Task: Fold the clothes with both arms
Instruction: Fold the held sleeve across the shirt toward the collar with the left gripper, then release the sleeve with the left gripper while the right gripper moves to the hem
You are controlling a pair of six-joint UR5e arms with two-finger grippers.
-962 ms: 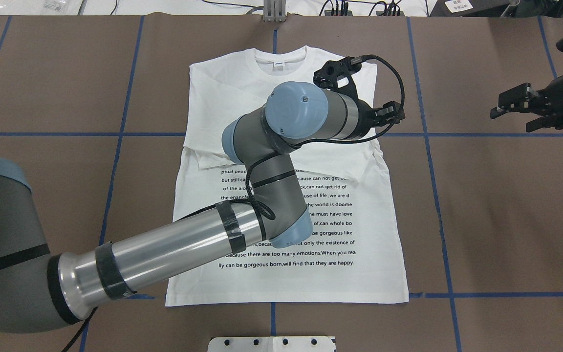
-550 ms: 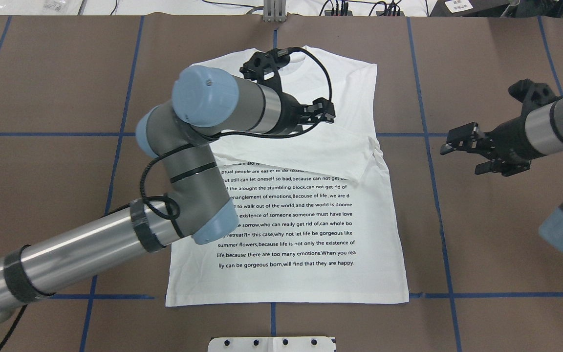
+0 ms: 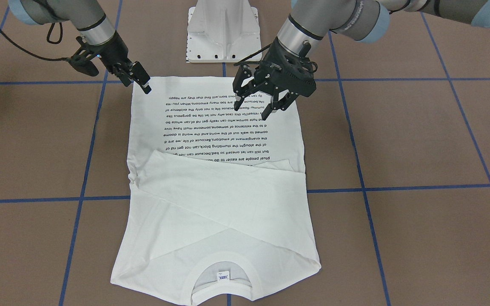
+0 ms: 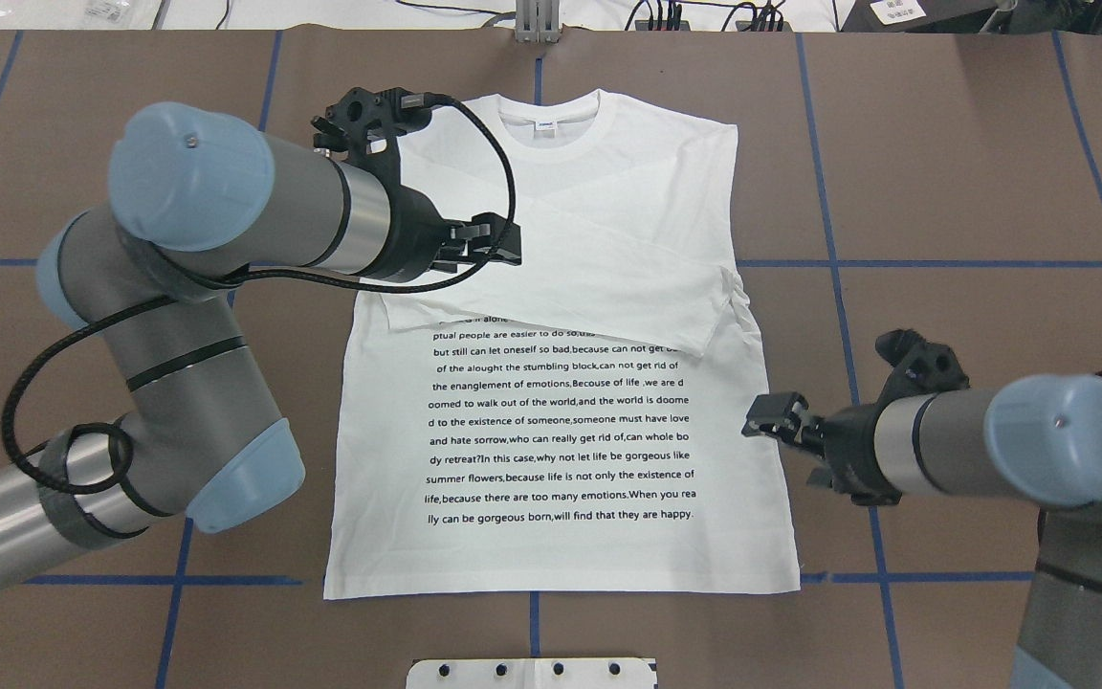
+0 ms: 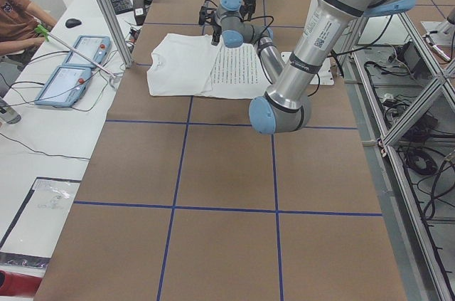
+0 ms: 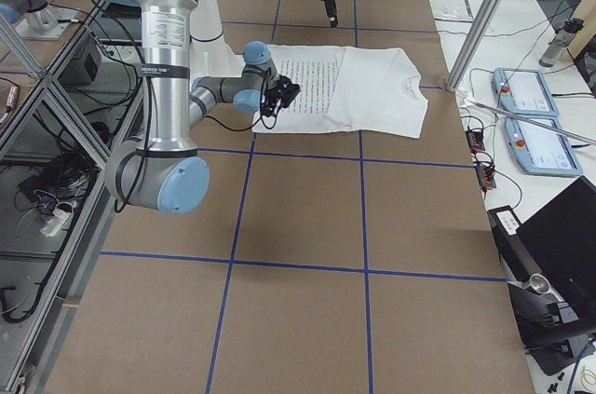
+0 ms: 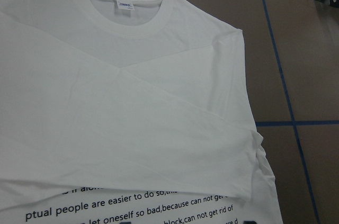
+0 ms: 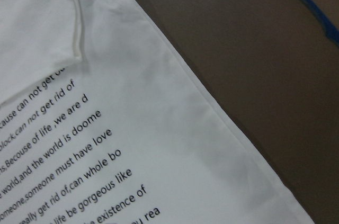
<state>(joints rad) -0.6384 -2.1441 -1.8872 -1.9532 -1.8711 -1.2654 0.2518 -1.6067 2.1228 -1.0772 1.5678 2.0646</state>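
The white long-sleeved T-shirt (image 4: 599, 560) lies flat in the centre of the overhead view, printed side up. Its ribbed round collar (image 4: 551, 103) is toward the top of the frame and its straight hem toward the bottom. Inside the collar there is a small blue-white label (image 4: 545, 123). Both sleeves (image 4: 628, 277) are folded in over the chest and cross each other there. The lower one covers part of the first line of the block of small black printed text (image 4: 561, 421), and its cuff ends close to the right edge of the shirt.

The black open-frame left end effector (image 4: 511, 245) hangs over the upper left part of the shirt and seems raised above the cloth. In the front-facing view its fingers are spread wide and hold nothing. The left arm (image 4: 226, 206), a silver tube with grey joints and light-blue caps, comes in from the lower left, with a black cable looping around it.

The black right end effector (image 4: 773, 426) is at the middle right of the frame, just at the side edge of the shirt beside the text. Its jaws are wide open and hold nothing; if it touches the cloth I cannot tell. The right arm (image 4: 943, 445) enters from the lower right.

Under everything is the brown counter (image 4: 972, 191), divided into squares by blue tape lines (image 4: 991, 263). The white metal pedestal base (image 4: 532, 673) shows at the bottom centre, near the hem but apart from it.
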